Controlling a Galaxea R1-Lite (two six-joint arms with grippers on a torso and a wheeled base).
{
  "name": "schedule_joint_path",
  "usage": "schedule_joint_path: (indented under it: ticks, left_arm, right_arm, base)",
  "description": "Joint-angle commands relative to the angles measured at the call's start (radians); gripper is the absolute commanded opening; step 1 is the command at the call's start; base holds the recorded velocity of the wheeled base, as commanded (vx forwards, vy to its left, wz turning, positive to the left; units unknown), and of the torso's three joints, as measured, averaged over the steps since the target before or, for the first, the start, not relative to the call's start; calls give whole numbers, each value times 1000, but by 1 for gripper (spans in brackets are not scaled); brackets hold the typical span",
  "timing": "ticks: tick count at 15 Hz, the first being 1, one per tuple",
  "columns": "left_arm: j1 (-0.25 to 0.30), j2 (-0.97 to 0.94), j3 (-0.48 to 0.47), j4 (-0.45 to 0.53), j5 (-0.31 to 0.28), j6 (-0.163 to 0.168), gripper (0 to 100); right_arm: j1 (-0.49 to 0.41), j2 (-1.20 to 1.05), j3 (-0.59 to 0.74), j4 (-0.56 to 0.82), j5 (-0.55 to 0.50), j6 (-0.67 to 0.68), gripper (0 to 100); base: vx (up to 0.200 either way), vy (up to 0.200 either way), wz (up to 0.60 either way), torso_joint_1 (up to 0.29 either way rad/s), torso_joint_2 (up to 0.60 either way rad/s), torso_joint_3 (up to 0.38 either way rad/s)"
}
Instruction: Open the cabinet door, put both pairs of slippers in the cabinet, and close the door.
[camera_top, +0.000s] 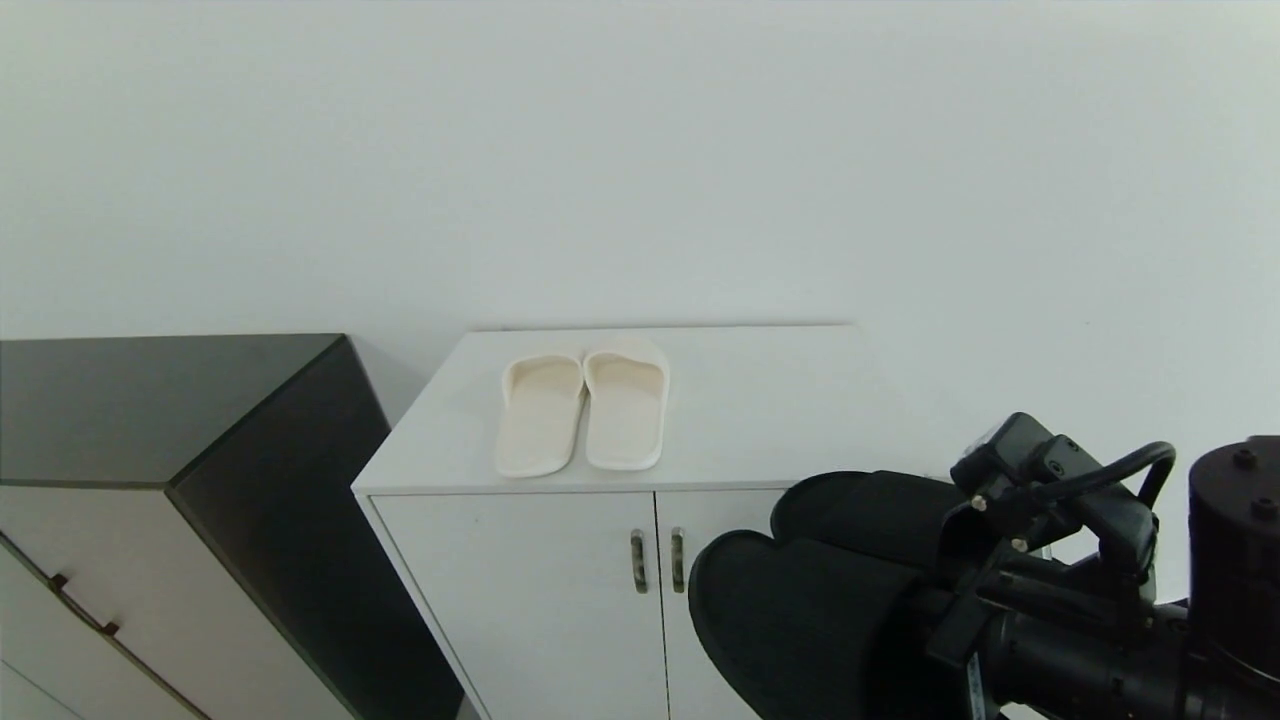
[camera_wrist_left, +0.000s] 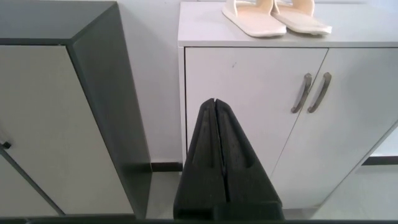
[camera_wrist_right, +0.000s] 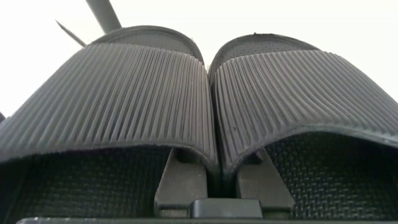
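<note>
The black slippers (camera_top: 810, 610) sit nearest the head camera, low on the robot's right, held as a pair side by side in the air in front of the right cabinet door (camera_top: 720, 515). In the right wrist view their straps (camera_wrist_right: 130, 99) are broad, arched and closely ribbed, the footbeds under them are finely textured, and the two inner edges are pressed together. The right tool (camera_wrist_right: 214, 183) clamps those inner edges between its fingers (camera_wrist_right: 180, 183), so it grips both slippers at once.

The left tool (camera_wrist_left: 215, 109) hangs in front of the left cabinet door (camera_wrist_left: 249, 106), apart from it, with its two black fingers pressed flat together and nothing between them.

The white cabinet (camera_top: 780, 410) stands against a pale wall, both doors closed. Two slim metal handles (camera_top: 638, 561) stand upright, just beside each other at the seam between the doors. On the cabinet top lie the cream slippers (camera_top: 582, 412), a matte open-toed pair set touching along their inner sides, toward the robot's left half of the top.

Just to the left stands a similarly tall cabinet with dark top and side (camera_top: 270, 480) and pale fronts.
</note>
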Motion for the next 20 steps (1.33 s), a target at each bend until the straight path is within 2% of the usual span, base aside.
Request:
schedule_joint_path:
  ticks: [1, 6, 19, 20]
  left_arm:
    - [1, 1, 0, 0, 0, 0, 0]
    - [1, 1, 0, 0, 0, -2, 0]
    - [1, 1, 0, 0, 2, 1, 0]
    - [1, 1, 0, 0, 0, 1, 100]
  right_arm:
    - [-1, 2, 2, -1, -1, 1, 0]
    - [3, 1, 28, -2, 29, -10, 0]
    - [16, -10, 46, -4, 31, -19, 0]
    - [16, -10, 46, -2, 31, -19, 0]
  base:
    - [0, 0, 0, 0, 0, 0]
    - [0, 0, 0, -52, 113, 68]
    - [0, 0, 0, -207, 516, 307]
    - [0, 0, 0, -159, 491, 315]
